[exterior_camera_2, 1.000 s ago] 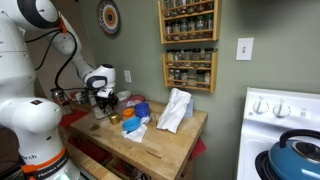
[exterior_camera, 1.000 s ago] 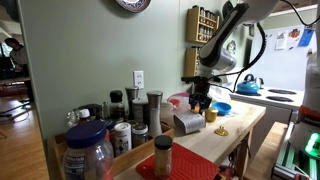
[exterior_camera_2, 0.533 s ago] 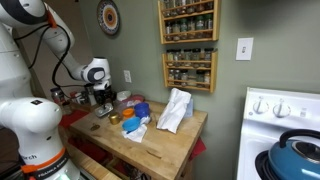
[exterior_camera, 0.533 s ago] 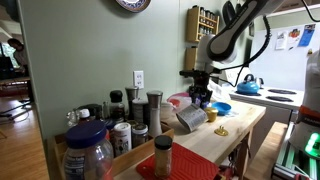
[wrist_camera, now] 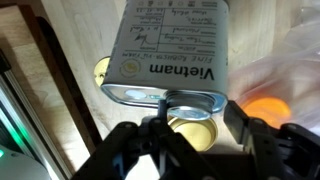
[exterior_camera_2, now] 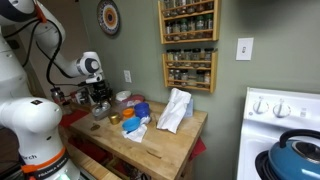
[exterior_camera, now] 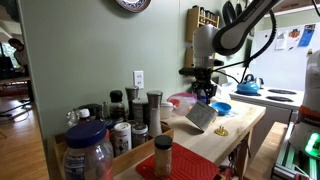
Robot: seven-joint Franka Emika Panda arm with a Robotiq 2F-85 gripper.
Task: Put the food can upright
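Note:
The food can is a silvery-grey tin with a pale label. It hangs tilted from my gripper, a little above the wooden counter. In the wrist view the can fills the top of the picture, label reading "Vietnam", and my gripper is shut on the round cap at its near end. In an exterior view my gripper is over the counter's far left end, and the can is hard to make out below it.
Dark-lidded jars and shakers stand along the wall, and one shaker stands at the front. A blue bowl and a small yellow item lie near the can. A white cloth and blue things sit mid-counter.
My gripper has risen with the can. The can has come off the counter and now hangs tilted from its top end.

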